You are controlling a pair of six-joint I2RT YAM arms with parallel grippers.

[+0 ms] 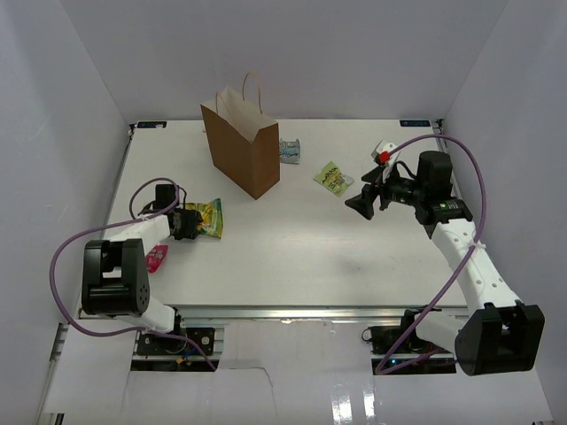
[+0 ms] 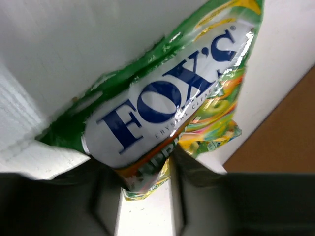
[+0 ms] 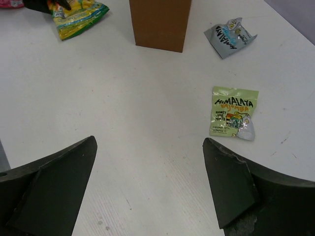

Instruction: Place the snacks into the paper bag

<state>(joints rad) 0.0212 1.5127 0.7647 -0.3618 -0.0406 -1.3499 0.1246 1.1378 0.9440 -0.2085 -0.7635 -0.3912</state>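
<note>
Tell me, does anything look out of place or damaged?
The grey-blue packet beside the paper bag looks crumpled, its top edge jagged. The pink packet lies apart from the others, beside the left arm.

In the top view the bag's (image 1: pixel 239 150) own walls hide its floor. The left arm (image 1: pixel 115 274) covers one end of the pink packet (image 1: pixel 158 258), and the print on the grey packet (image 1: pixel 290 150) is too small to read in that view. The left wrist view cuts the Fox's packet (image 2: pixel 167 98) at the top edge, and the packet's lower print is blurred. The right wrist view cuts off the bag's upper part and shows only a sliver of the pink packet in its top-left corner.
</note>
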